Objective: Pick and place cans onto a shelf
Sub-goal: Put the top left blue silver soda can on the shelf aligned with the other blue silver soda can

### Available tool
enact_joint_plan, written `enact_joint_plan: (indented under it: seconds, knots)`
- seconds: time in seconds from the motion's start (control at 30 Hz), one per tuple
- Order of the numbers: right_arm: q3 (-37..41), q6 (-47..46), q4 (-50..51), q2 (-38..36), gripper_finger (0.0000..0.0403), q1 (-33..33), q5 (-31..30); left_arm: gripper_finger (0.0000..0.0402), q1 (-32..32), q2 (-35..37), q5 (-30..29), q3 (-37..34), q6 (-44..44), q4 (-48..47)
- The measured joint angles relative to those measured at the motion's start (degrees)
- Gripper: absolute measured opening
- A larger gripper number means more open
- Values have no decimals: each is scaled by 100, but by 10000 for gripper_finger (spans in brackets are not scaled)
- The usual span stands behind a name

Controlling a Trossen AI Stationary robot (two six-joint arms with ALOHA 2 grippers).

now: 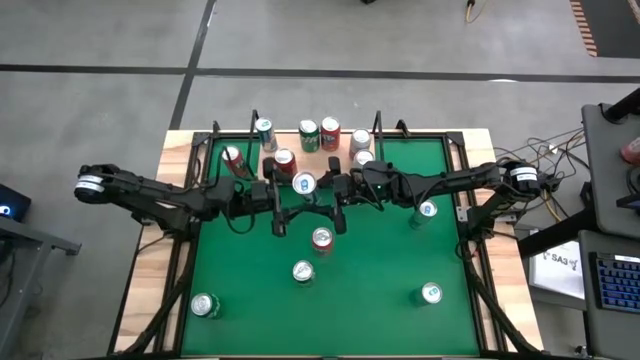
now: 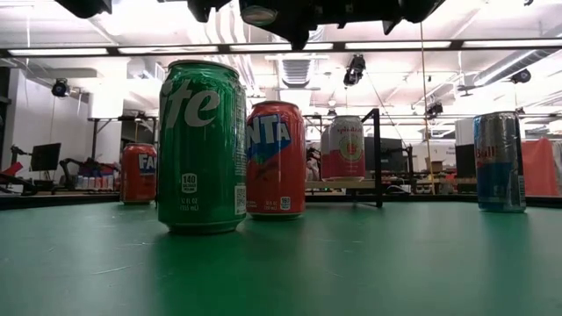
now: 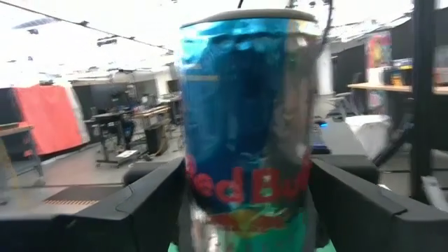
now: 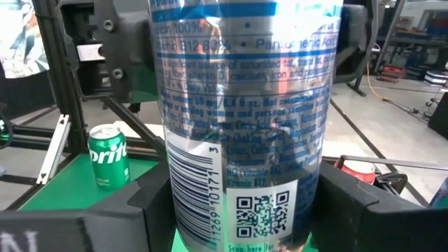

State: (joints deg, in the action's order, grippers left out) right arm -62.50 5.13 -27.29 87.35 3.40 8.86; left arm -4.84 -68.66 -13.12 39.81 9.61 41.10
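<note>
Both hands meet at one blue can above the worktop. The left hand is closing around it and the right hand grasps it between its fingers, just before the shelf.

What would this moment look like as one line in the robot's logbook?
left claw: around blue can, raised | right claw: around same can | green can: on table | shelf: several cans

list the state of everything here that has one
blue can, held up off the table, between both grippers
right gripper, jaws shut on the blue can
left gripper, at the same can from the opposite side
shelf, several cans standing on it
green can, upright on the table
red can, upright, just behind the green can
</note>
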Motion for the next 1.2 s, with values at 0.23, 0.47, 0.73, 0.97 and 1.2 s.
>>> enact_joint_plan:
  seconds: [0.23, 0.47, 0.73, 0.97, 1.2]
  knots:
    - [0, -3, 2, 0, 228, 2, -50, 216, -15, -15, -205, 0, 0, 11]
    - [0, 1, 65, 0, 228, -2, -105, 199, -30, -20, -222, 0, -24, 0]
    - [-7, -197, 176, -16, 322, 9, -252, 199, -53, 163, -817, -9, -22, -441]
    - [-9, -228, 611, -177, 349, -2, -1120, 199, -187, 578, -2189, -26, -19, -1284]
    - [-9, -425, 734, -406, 351, -2, -1351, 199, -264, 891, -2950, -534, -427, -1395]
